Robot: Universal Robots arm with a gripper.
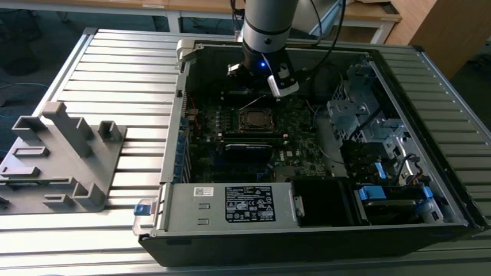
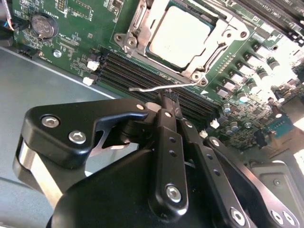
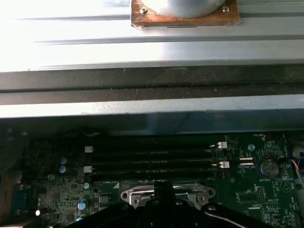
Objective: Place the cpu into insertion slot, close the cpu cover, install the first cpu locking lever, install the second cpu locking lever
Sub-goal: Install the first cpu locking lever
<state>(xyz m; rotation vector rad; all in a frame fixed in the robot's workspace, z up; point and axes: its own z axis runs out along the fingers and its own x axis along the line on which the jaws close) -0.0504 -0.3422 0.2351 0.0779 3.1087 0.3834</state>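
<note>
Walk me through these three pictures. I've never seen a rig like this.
A robot arm reaches into an open computer case lying on a slatted metal table. The exterior view looks on from off the arm; both wrist views ride on it, looking past the tool onto the motherboard. The cpu sits in place, framed by the silver cpu cover. The tool looks closed, its tip right at a thin wire locking lever; whether it pinches that is unclear. A grey plastic stand lies at the exterior view's left.
</note>
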